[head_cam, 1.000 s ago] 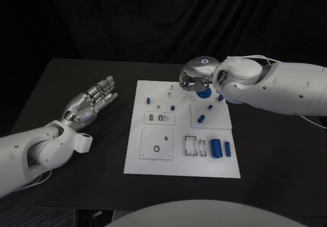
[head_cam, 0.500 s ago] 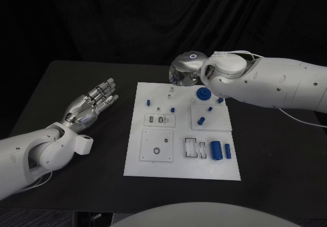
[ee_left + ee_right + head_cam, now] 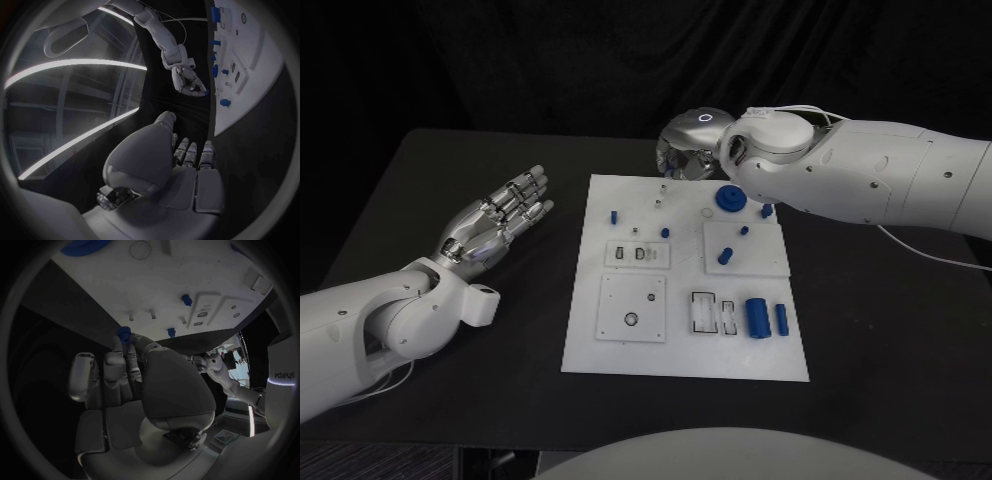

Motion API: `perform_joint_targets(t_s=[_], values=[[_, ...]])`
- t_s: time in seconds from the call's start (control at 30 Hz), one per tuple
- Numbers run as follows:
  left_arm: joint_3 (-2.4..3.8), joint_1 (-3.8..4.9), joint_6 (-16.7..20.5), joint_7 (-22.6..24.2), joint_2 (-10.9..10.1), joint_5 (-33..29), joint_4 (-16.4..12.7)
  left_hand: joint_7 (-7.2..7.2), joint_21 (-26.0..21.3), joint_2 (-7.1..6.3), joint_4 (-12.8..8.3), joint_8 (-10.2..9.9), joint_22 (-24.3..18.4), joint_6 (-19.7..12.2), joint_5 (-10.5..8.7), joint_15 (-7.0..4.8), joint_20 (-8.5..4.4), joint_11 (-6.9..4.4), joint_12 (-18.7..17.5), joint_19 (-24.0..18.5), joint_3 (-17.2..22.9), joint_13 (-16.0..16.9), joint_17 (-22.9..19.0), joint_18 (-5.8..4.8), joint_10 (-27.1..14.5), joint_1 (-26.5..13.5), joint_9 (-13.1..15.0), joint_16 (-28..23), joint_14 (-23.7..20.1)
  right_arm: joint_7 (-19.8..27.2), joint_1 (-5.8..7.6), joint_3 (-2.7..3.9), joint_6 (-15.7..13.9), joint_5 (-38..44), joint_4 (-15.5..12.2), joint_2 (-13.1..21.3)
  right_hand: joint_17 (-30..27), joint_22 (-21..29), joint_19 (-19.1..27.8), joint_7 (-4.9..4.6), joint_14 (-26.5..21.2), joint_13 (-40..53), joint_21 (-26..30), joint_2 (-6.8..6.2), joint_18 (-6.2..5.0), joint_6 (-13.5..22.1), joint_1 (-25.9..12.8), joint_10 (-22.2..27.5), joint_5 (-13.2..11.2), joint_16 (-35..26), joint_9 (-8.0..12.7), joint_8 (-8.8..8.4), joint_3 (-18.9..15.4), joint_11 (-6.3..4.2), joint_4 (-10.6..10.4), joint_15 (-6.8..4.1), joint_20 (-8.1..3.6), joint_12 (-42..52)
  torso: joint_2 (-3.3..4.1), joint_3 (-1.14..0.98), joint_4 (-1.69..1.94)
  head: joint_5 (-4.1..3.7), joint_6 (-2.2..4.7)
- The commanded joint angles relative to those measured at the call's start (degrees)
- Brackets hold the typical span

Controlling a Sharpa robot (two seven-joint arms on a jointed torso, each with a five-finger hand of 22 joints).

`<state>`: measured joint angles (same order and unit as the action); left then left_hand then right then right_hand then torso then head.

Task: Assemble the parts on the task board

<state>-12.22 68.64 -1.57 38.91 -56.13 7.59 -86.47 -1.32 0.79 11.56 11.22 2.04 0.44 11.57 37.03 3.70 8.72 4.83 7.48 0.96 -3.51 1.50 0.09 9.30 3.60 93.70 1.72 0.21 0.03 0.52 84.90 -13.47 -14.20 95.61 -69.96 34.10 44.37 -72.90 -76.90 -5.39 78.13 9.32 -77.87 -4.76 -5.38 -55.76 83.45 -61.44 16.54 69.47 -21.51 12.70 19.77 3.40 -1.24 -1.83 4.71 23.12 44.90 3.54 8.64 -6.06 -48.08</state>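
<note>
While the left hand lies thumb side up with its fingers spread beside the left edge of the task board, nothing rests in it. On the board, near the robot, two blue cylinders lie side by side; farther up, a blue gear sits near the far edge. Beyond that edge the right hand pinches a small blue toothed part at its fingertips.

You've got a black table w/ the white task board lying flat, center of frame.
</note>
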Motion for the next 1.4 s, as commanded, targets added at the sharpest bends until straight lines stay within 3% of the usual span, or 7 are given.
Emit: perform_joint_targets(t_s=[0.03,0.33,0.53,1.4], values=[[0.05,0.15,-0.8,9.4,0.1,-0.3,0.0,0.50,-0.1,-0.04,0.0,0.1,0.0,0.1,-0.36,0.44,0.40,0.48,-0.2,-0.1,0.4,0.0,-0.1,-0.21,-0.1,-0.6,0.0,-0.2,0.0,0.3,-0.29,0.03,0.8,0.0,0.1,-0.1,0.1,0.0,-0.3,-0.05,0.3,0.1,-0.2,0.05,0.97,0.5,0.7,-1.4,-0.1,0.2,-0.1,-0.18,0.0,-1.06,0.3,0.11,-0.07,-0.3,-0.02,0.00,-0.01,0.08,-0.01],[0.05,0.15,-0.9,9.5,0.4,-0.3,0.2,0.53,-0.2,-0.03,-0.1,0.1,0.0,0.0,-0.37,0.50,0.44,0.54,-0.2,-0.2,0.5,0.0,-0.1,-0.22,-0.1,-0.6,0.0,-0.2,0.0,0.4,-0.96,0.04,0.8,-0.7,0.4,0.0,0.2,-0.2,-0.4,-0.09,0.4,0.1,-0.4,0.05,1.01,0.6,0.7,-1.5,-0.2,0.2,-0.1,-0.29,0.0,-1.06,0.2,0.12,-0.07,-0.5,-0.02,0.02,0.05,-0.11,0.04],[0.05,0.15,-1.0,9.5,0.6,-0.3,0.4,0.53,-0.2,-0.03,-0.1,0.1,0.0,0.0,-0.38,0.51,0.45,0.55,-0.2,-0.2,0.5,0.0,-0.1,-0.23,-0.1,-0.6,0.0,-0.2,0.0,0.5,-1.34,0.04,0.8,-1.2,0.8,-0.2,0.4,-0.3,-0.4,-0.18,0.4,0.1,-0.3,0.04,1.01,0.8,0.7,-1.5,-0.4,0.3,-0.2,-0.40,0.1,-1.05,0.2,0.12,-0.06,-0.6,0.00,0.04,-0.10,0.06,-0.03],[0.05,0.14,-1.3,9.2,0.8,-0.3,0.8,0.55,-0.2,0.01,-0.2,0.0,0.0,-0.1,-0.42,0.56,0.49,0.62,-0.2,-0.2,0.6,0.0,-0.1,-0.24,-0.1,-0.6,0.0,-0.2,0.0,0.8,-2.61,0.04,1.1,-1.3,3.3,-2.4,0.0,-0.1,-0.1,-0.24,0.2,0.2,-0.1,0.20,0.95,1.3,0.9,-1.6,-1.2,0.1,-0.4,-0.92,0.3,-0.93,0.1,0.23,0.01,-1.3,-0.03,0.10,-0.08,-0.07,-0.69]])
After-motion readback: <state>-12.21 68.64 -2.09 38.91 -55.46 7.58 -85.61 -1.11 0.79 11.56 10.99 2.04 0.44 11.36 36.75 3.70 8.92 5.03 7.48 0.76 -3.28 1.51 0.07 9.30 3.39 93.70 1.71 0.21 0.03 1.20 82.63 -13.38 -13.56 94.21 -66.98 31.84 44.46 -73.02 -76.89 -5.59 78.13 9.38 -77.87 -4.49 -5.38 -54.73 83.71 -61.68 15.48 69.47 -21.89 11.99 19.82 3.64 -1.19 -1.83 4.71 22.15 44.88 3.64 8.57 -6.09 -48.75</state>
